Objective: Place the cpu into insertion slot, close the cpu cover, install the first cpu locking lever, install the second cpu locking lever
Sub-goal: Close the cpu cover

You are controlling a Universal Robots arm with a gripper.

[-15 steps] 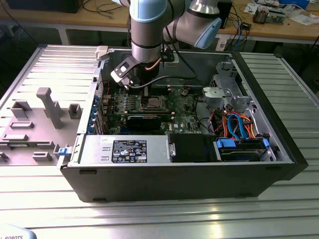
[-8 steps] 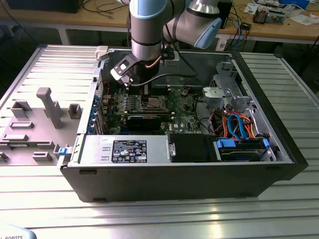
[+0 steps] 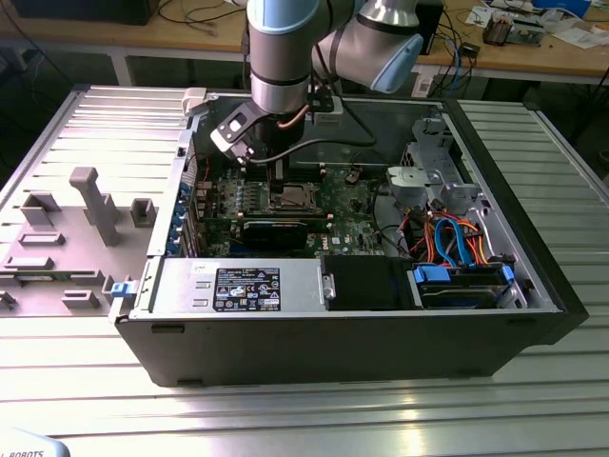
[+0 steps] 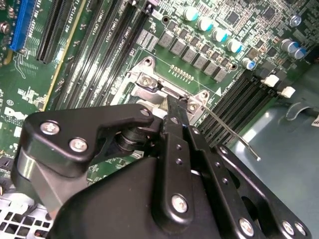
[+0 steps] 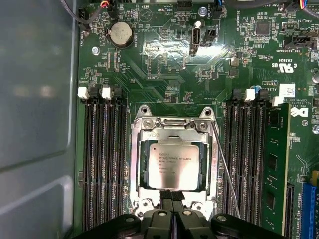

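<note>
Finds the cpu [image 5: 172, 167] already seated flat in its socket on the green motherboard [image 5: 164, 64], silver top up, in the first wrist view. Finds the cpu cover [image 5: 136, 164] lowered around it, showing the chip through its open window, probably so that the frame can clamp the chip once locked. Leaves 1 thin wire locking lever [image 5: 225, 172] lying alongside the socket, its free end lifted off the board in the second wrist view; judged not yet latched. Cannot make out a 2nd lever.

Sets the hand [image 5: 173, 203] at 1 edge of the cover, its 2 fingers pressed together with nothing between them, tips touching the frame or just above it: cannot tell which. Looks meant to bear down on the cover rather than to pick anything up.

Stands the arm [image 3: 281, 57] near vertical over the open computer case [image 3: 285, 352] in the exterior view, wrist pointing down into it. Rests that case on its side on the ribbed metal bench [image 3: 381, 419].
</note>
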